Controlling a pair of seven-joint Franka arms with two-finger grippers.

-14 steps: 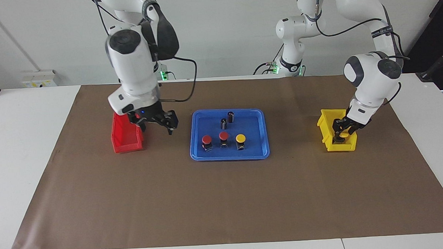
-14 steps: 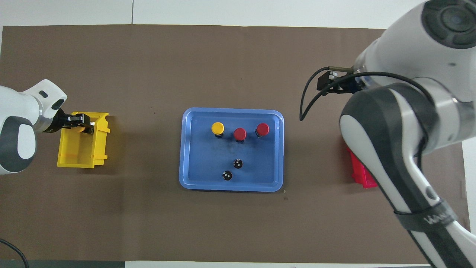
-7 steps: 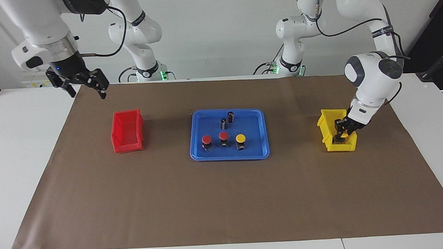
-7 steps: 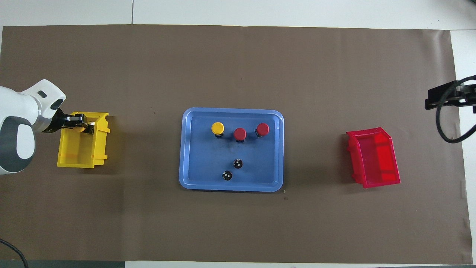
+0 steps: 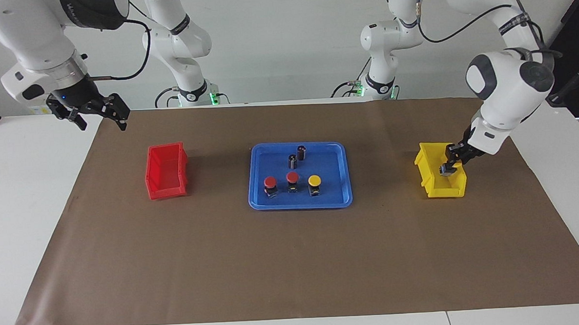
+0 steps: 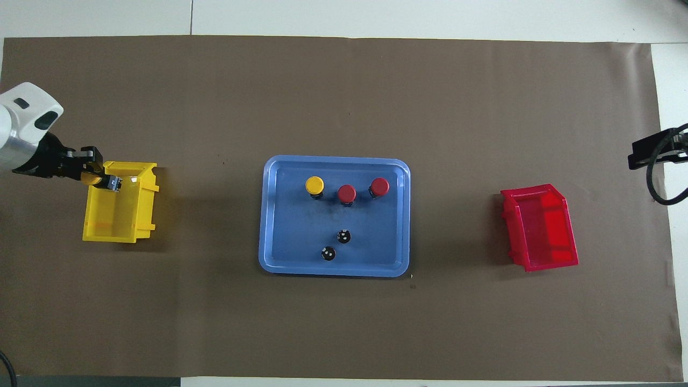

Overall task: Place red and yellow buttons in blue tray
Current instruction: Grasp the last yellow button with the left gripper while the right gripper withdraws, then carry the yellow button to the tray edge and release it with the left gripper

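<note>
Lifted since a moment ago, the left gripper (image 5: pixel 450 167) hangs over the yellow bin (image 5: pixel 439 177), fingers clamped on a yellow button (image 6: pixel 97 178), forearm slanting up. Three more buttons (image 5: pixel 292 181) sit in the blue tray (image 5: pixel 337 198). Right gripper (image 5: pixel 98 115) waits spread wide, raised above the table's corner.

Blue tray (image 5: pixel 257 203): three capped buttons (image 5: pixel 292 178) stand in a close row along the edge farther from the robots, two dark cylinders (image 5: pixel 297 156) nearer; bare floor lies toward each end. Brown mat (image 5: pixel 294 265) runs unobstructed between tray, red bin (image 5: pixel 165 171) and yellow bin (image 5: pixel 437 183).
</note>
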